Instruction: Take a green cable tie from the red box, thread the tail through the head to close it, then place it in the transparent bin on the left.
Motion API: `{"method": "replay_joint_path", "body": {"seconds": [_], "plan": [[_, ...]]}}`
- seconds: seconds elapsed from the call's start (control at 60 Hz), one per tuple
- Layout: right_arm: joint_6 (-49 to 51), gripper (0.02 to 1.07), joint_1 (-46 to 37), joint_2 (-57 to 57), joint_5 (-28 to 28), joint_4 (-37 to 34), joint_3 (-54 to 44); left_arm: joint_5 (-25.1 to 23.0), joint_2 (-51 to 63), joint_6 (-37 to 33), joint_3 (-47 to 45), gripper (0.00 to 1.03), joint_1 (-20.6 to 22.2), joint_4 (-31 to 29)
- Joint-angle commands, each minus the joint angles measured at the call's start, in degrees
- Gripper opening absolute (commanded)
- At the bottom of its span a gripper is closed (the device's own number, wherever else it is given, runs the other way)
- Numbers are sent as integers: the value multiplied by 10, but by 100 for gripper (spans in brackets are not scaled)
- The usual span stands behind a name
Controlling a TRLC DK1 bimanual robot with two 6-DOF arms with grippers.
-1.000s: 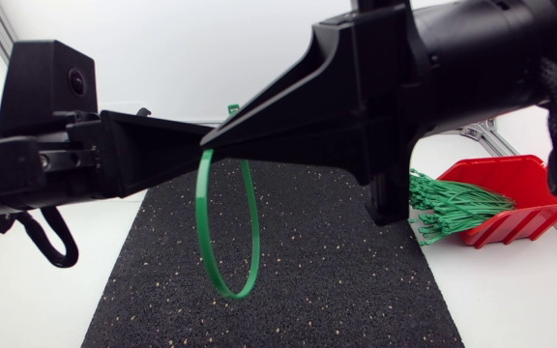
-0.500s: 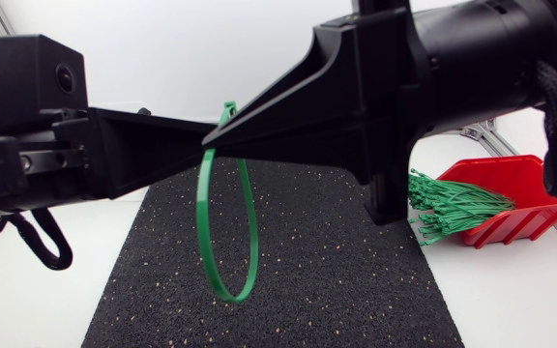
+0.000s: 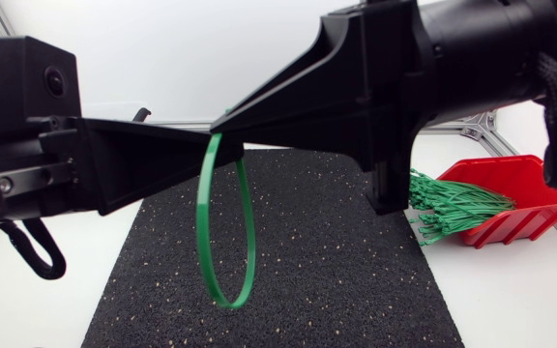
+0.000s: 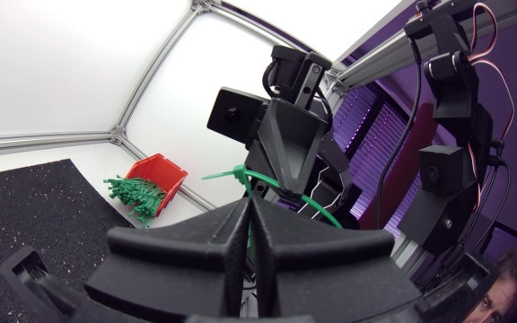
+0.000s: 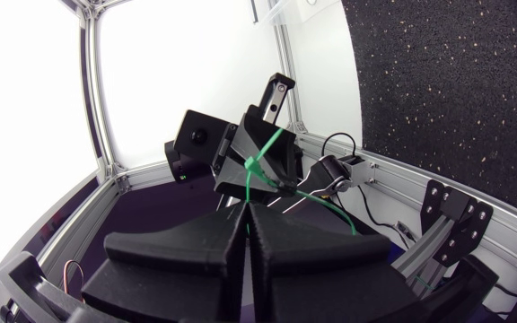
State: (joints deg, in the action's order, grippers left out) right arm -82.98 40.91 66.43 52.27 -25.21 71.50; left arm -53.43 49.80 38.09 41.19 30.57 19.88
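A green cable tie [image 3: 199, 222] hangs as a closed loop above the black mat, high over the table. My left gripper [image 3: 234, 153] comes in from the left and is shut on the top of the loop. My right gripper [image 3: 217, 127] meets it tip to tip from the right, also shut on the tie. In the left wrist view my left gripper [image 4: 248, 203] faces the right gripper [image 4: 285, 157], with the tie's end [image 4: 227, 174] sticking out sideways. The right wrist view shows my right gripper [image 5: 245, 208] facing the left gripper [image 5: 254, 161] with the tie [image 5: 263, 151] across it. The transparent bin is hidden.
The red box [image 3: 522, 184] stands at the right edge of the table with a bundle of green ties [image 3: 453, 208] spilling out toward the mat. The speckled black mat [image 3: 337, 271] covers the middle of the table under the loop.
Both grippers have kept about the same height while staying tip to tip. The tie's end that stuck up above them is now hidden, and the loop hangs slightly lower and further left.
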Motion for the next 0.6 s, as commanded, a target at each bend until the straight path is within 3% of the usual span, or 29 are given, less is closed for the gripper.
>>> {"method": "replay_joint_path", "body": {"seconds": [0.0,0.583], "plan": [[-17,8,-14,13,-10,7,5,-4,-30,-15,6,3,7,2],[-17,10,8,10,-17,22,-7,20,-44,-45,11,3,11,-28]]}}
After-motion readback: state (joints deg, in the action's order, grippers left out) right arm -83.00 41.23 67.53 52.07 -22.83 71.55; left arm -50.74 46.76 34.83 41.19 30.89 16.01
